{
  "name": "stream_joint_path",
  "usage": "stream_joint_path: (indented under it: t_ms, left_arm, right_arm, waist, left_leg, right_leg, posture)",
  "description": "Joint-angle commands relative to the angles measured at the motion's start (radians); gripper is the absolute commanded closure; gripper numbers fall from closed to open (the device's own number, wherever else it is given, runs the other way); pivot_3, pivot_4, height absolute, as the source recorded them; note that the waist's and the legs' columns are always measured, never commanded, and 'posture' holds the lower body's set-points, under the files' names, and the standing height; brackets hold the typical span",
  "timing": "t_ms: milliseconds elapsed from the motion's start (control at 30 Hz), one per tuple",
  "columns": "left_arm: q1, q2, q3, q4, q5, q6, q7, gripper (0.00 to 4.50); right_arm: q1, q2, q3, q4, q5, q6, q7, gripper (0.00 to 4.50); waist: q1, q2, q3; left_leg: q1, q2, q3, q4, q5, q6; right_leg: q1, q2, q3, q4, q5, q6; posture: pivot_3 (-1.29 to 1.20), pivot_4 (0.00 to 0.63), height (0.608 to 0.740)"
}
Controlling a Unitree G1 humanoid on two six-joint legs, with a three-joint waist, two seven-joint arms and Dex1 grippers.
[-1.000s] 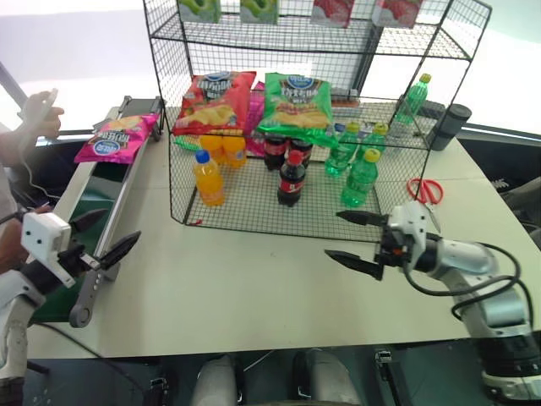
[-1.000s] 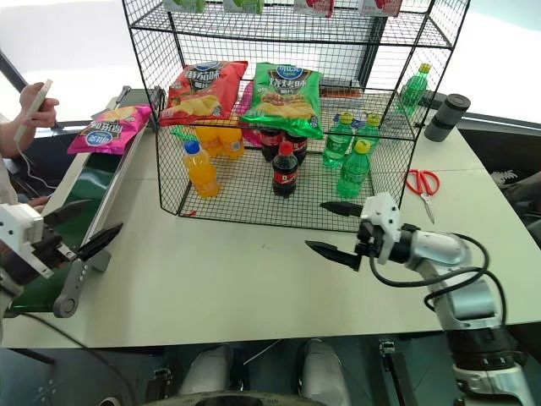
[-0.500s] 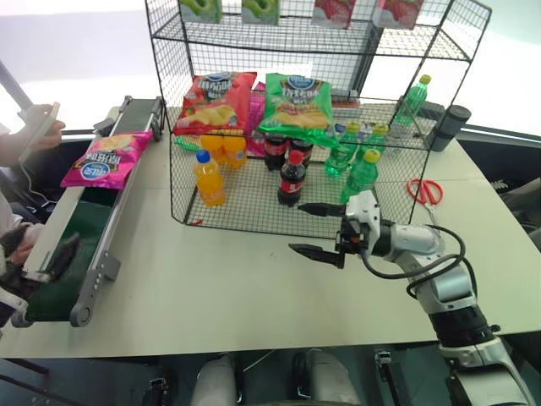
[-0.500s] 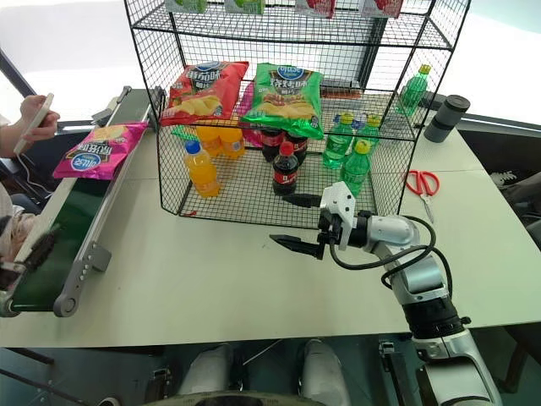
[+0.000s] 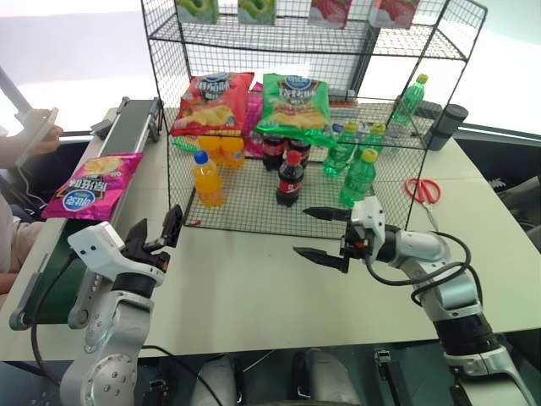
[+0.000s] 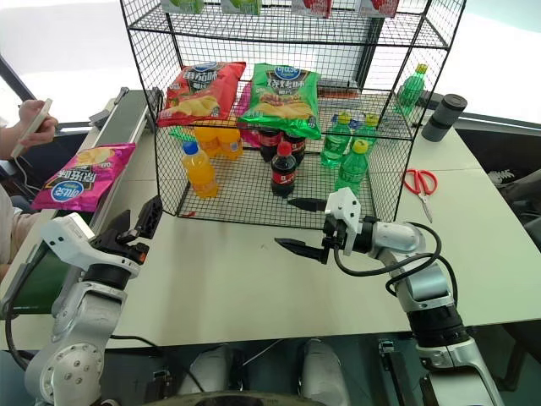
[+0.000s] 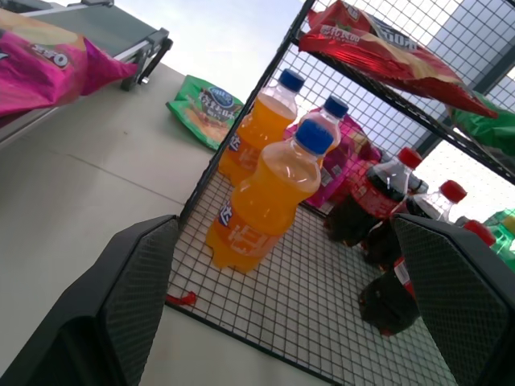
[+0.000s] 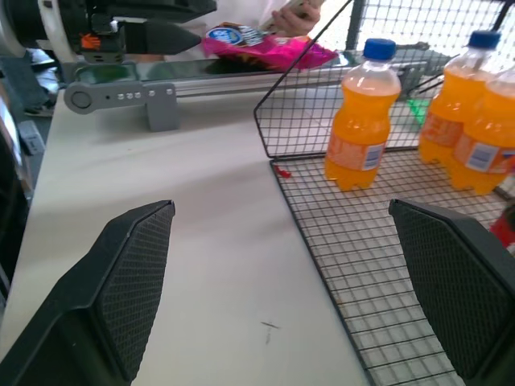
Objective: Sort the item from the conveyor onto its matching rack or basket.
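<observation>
We see the left gripper raised over the near left part of the white table, its two black fingers spread wide with nothing between them, pointing towards the black wire rack. The pink crisp bag lies flat on the green conveyor, off to the left of this gripper and a little beyond it, not touched by either arm. Straight ahead of the left gripper, inside the rack's lowest tier, stands an orange soda bottle with two more behind it, and dark cola bottles stand further right. The right gripper hangs over the table just in front of the rack's lower edge, turned sideways so that it points left towards the other arm; its fingers are also parted wide and empty. Beyond this gripper, in the rack, stand green bottles. On the tier above lie a red crisp bag and a green crisp bag side by side. To the right of the right gripper, red-handled scissors lie on the table, and a dark cylinder stands further back. A person's hand holds a pale object at the far left, beyond the conveyor.
</observation>
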Motion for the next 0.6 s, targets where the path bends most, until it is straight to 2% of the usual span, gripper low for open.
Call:
stream_joint_path:
  t_ms: [33,67,133,200,233,267,333,400,467,600]
  left_arm:
    - [-0.025,0.064,0.022,-0.056,-0.021,-0.071,-0.115,0.0]
    - [-0.013,0.11,0.055,-0.048,0.009,-0.09,-0.151,0.0]
    - [0.085,0.26,0.103,-0.022,0.202,-0.166,-0.253,0.0]
    - [0.295,0.446,0.212,0.095,0.608,-0.46,-0.339,0.0]
    - [0.391,0.491,0.308,0.174,0.684,-0.629,-0.424,0.0]
    - [0.474,0.527,0.397,0.259,0.713,-0.753,-0.488,0.0]
    - [0.556,0.571,0.56,0.469,0.812,-0.994,-0.445,0.0]
    - [0.603,0.622,0.645,0.653,0.958,-1.177,-0.364,0.0]
    - [0.62,0.661,0.66,0.769,1.086,-1.303,-0.303,0.0]
    - [0.572,0.713,0.643,0.923,1.123,-1.38,-0.25,0.0]
  right_arm:
    - [0.011,-0.015,-0.022,-0.066,0.021,0.005,-0.002,0.05]
    - [0.014,-0.019,-0.022,-0.07,0.02,0.009,-0.001,0.05]
    - [0.017,-0.022,-0.019,-0.076,0.027,0.019,0.011,0.05]
    - [0.016,-0.022,-0.015,-0.08,0.026,0.019,0.013,0.05]
    - [0.012,-0.021,-0.013,-0.079,0.027,0.02,0.014,0.05]
    - [0.008,-0.02,-0.012,-0.074,0.027,0.02,0.016,0.05]
    - [0.004,-0.024,-0.008,-0.071,0.03,0.024,0.032,0.05]
    - [0.002,-0.024,0.0,-0.07,0.026,0.021,0.042,0.05]
    - [0.008,-0.029,0.013,-0.09,0.034,0.031,0.062,0.05]
    - [0.035,-0.042,0.018,-0.165,0.077,0.061,0.1,0.05]
  waist:
    - [0.001,0.0,0.0]
    - [0.001,0.0,0.0]
    - [-0.003,0.0,0.0]
    - [-0.013,0.0,0.0]
    - [-0.021,0.0,0.0]
    - [-0.022,0.0,0.0]
    - [-0.018,0.0,0.0]
    - [-0.002,0.003,0.002]
    - [0.006,0.004,0.002]
    - [0.023,0.001,0.001]
  left_leg:
    - [0.0,0.0,0.0,0.0,0.0,0.0]
    - [0.0,0.0,0.0,0.0,0.0,0.0]
    - [-0.001,0.0,0.0,0.0,0.0,0.0]
    - [0.0,0.0,0.001,-0.001,0.0,0.0]
    - [0.0,0.0,0.002,-0.003,0.0,0.0]
    - [-0.001,0.0,0.002,-0.005,0.0,0.0]
    - [-0.003,0.001,0.003,-0.005,0.0,0.0]
    - [-0.002,0.003,0.001,-0.005,-0.001,0.0]
    - [-0.002,0.003,0.001,-0.005,-0.001,0.0]
    - [-0.003,0.001,0.003,-0.003,-0.003,0.003]
  right_leg:
    - [0.0,0.0,0.0,0.0,0.0,0.0]
    - [0.0,0.0,0.0,0.0,0.0,0.0]
    - [-0.001,0.0,0.0,0.0,0.0,0.0]
    - [-0.002,0.001,0.0,0.0,-0.001,-0.002]
    - [-0.005,0.002,0.001,0.0,-0.002,-0.003]
    - [-0.007,0.003,0.002,0.0,-0.002,-0.004]
    - [-0.01,0.004,0.002,-0.001,-0.005,-0.008]
    - [-0.013,0.003,0.0,-0.001,-0.006,-0.01]
    - [-0.013,-0.003,0.0,-0.002,-0.007,-0.012]
    - [-0.012,-0.009,0.0,-0.004,-0.006,-0.013]
  posture:
    - [0.0,0.15,0.738]
    - [0.0,0.15,0.738]
    - [0.0,0.15,0.738]
    - [0.0,0.15,0.738]
    - [0.0,0.15,0.738]
    - [0.0,0.15,0.738]
    - [0.0,0.15,0.738]
    - [0.0,0.15,0.738]
    - [0.0,0.15,0.738]
    - [0.0,0.15,0.738]
